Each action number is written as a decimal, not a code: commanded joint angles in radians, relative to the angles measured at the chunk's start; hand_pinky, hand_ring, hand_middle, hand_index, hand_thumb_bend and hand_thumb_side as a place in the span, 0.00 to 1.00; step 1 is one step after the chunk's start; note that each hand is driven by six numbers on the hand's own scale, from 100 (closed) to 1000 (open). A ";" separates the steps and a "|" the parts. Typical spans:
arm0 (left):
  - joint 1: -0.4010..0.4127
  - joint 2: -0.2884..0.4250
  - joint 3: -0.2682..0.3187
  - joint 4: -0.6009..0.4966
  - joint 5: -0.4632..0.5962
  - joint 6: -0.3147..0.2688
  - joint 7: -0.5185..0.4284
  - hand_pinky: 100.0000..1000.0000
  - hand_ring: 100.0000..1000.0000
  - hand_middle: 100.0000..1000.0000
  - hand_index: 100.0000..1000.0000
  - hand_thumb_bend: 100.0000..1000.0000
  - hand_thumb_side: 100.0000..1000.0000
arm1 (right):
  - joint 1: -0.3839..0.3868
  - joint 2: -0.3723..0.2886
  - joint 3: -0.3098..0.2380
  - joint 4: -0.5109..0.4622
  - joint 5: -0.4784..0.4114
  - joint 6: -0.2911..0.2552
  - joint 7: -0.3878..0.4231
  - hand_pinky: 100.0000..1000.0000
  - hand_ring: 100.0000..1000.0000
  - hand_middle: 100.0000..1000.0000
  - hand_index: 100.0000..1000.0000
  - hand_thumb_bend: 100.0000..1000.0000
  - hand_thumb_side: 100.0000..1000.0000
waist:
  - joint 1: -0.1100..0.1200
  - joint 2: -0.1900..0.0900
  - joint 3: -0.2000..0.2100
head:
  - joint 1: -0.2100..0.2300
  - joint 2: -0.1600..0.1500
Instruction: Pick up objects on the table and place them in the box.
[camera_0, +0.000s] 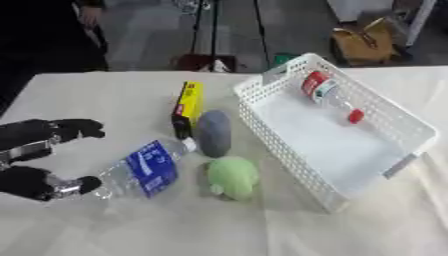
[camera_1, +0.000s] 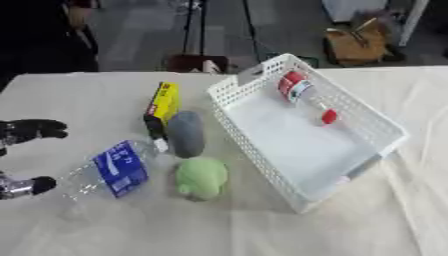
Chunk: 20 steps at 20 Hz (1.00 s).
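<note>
The left hand (camera_0: 39, 160) shows at the left edge of the worktop (camera_0: 105, 95), fingers and thumb spread apart and holding nothing. The upper fingers (camera_0: 74, 128) reach out above, and the thumb (camera_0: 86, 184) sits low, touching or just short of the base of a clear plastic bottle (camera_0: 144, 170); which of the two cannot be told. That bottle lies on its side just right of the hand, a blue label around its middle, its white cap pointing up and away from the hand.

Further right of the hand, past the bottle's cap, a yellow and black carton (camera_0: 186, 107) lies lengthwise, and a grey oval object (camera_0: 213, 133) rests against its right side. Below the grey one, near the bottle's label, sits a soft green object (camera_0: 232, 176).

Farthest from the hand, on the right, a white slatted box (camera_0: 297, 165) stands angled on the worktop. Inside it, at the far end, lies a second clear bottle (camera_0: 325, 92) with a red label and red cap.

The right hand shows in neither view.
</note>
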 joint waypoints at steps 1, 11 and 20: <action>-0.027 0.058 -0.023 0.038 -0.041 0.005 0.020 0.94 1.00 1.00 1.00 0.52 0.83 | -0.007 -0.019 0.002 -0.017 -0.009 -0.001 0.005 0.65 0.58 0.50 0.74 0.00 0.88 | 0.001 -0.020 0.004 | 0.005 0.004; -0.089 -0.066 -0.037 0.191 -0.103 0.002 0.011 0.94 1.00 1.00 1.00 0.55 0.89 | 0.001 -0.017 0.002 -0.017 -0.009 -0.001 0.004 0.65 0.57 0.50 0.74 0.00 0.87 | 0.008 -0.026 0.010 | 0.007 0.005; -0.106 -0.443 0.119 0.144 -0.251 -0.017 -0.081 0.95 1.00 1.00 1.00 0.49 0.95 | 0.023 -0.017 0.000 -0.017 -0.004 0.006 0.001 0.65 0.57 0.50 0.74 0.00 0.86 | 0.022 -0.054 0.048 | -0.018 0.032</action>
